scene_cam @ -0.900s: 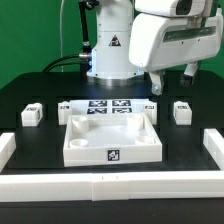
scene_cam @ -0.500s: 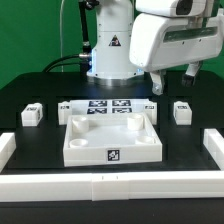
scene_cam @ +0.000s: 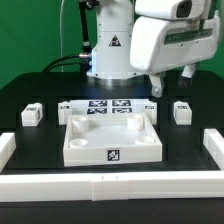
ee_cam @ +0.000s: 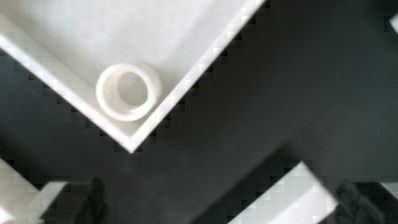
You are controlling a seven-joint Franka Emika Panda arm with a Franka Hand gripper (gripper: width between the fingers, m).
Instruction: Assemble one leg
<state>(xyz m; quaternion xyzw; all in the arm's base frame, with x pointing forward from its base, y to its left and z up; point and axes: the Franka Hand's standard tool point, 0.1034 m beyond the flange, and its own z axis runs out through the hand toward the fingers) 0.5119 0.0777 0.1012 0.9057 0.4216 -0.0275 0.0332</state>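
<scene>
Several legs, small white blocks with tags, lie on the black table: one at the exterior view's left (scene_cam: 32, 114), one at its right (scene_cam: 182, 112), and smaller ones beside the marker board (scene_cam: 65, 106) (scene_cam: 152, 106). My gripper (scene_cam: 171, 80) hangs high above the table, behind the right leg, open and empty. The large white tray-like part (scene_cam: 75, 150) sits in the middle. In the wrist view I see one corner of that part (ee_cam: 71, 40) with a round ring (ee_cam: 125, 90) in it. My dark fingertips (ee_cam: 63, 200) show at the edge, spread apart.
The marker board (scene_cam: 108, 106) lies behind the tray-like part. White rails border the table at the front (scene_cam: 110, 185), left (scene_cam: 6, 148) and right (scene_cam: 214, 148). The robot's base (scene_cam: 108, 50) stands at the back.
</scene>
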